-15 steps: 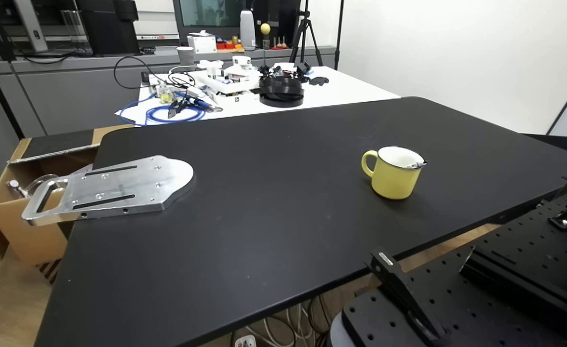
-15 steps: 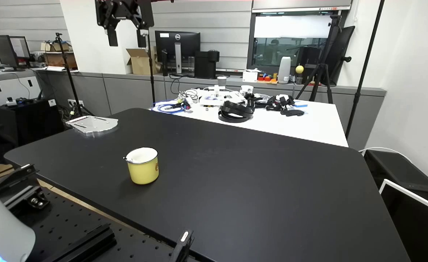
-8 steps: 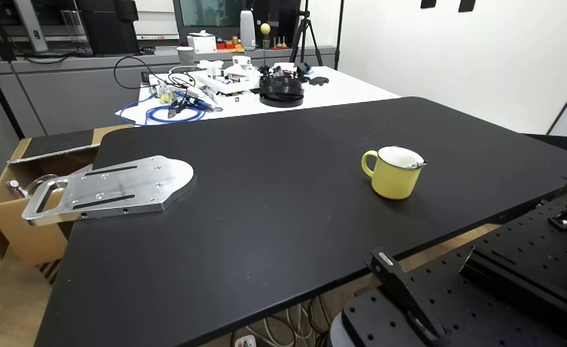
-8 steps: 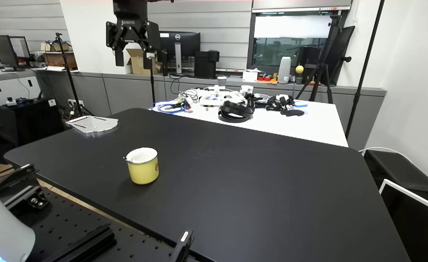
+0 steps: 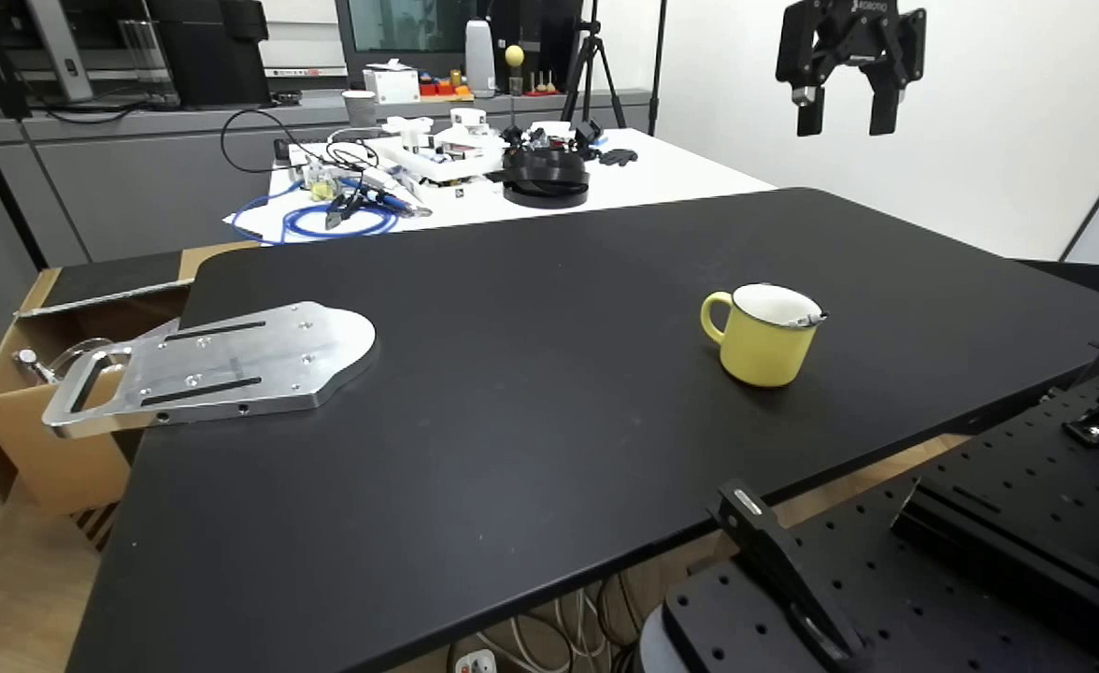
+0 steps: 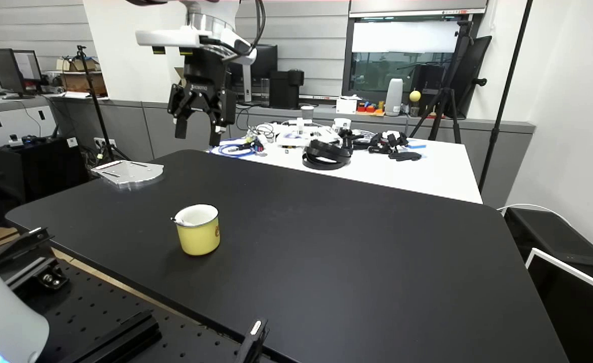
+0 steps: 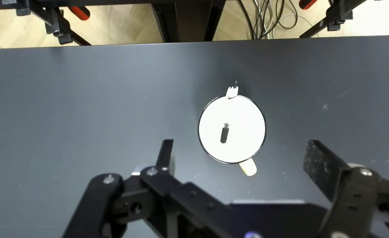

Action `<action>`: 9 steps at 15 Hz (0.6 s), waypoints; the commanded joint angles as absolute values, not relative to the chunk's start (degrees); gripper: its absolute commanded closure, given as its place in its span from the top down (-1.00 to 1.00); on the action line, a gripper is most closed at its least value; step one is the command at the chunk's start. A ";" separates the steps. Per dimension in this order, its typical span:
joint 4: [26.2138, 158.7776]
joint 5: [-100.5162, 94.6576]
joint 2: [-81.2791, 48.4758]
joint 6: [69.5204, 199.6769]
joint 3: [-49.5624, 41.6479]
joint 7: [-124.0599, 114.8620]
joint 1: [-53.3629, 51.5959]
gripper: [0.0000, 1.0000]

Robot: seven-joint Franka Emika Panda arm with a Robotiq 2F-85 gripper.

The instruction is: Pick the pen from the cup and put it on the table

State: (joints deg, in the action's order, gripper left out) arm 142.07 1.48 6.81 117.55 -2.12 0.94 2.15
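Aloft, gripper [image 5: 847, 128] points down, perhaps above cup [image 5: 763, 348].

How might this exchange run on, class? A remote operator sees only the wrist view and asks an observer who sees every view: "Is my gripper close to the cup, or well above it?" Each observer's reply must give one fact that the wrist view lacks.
Observer: Well above; both exterior views show a clear gap between the gripper and the cup.
Operator: I only see the cup from the top. Is it standing properly?
Observer: Yes, upright, with its base on the black table.
Operator: Is anything else on that table, outside my picture?
Observer: Yes, a silver metal plate lies at one edge, with part of it jutting past that edge.
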 commanded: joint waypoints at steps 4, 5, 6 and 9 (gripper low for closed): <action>135.60 5.40 -4.96 114.49 -2.35 -4.71 2.52 1.00; 135.12 6.22 -6.25 113.73 -2.33 -5.31 2.50 1.00; 134.81 7.10 -7.47 112.88 -2.31 -6.24 2.46 1.00; 134.56 8.53 -10.30 112.16 -2.55 -7.39 2.61 1.00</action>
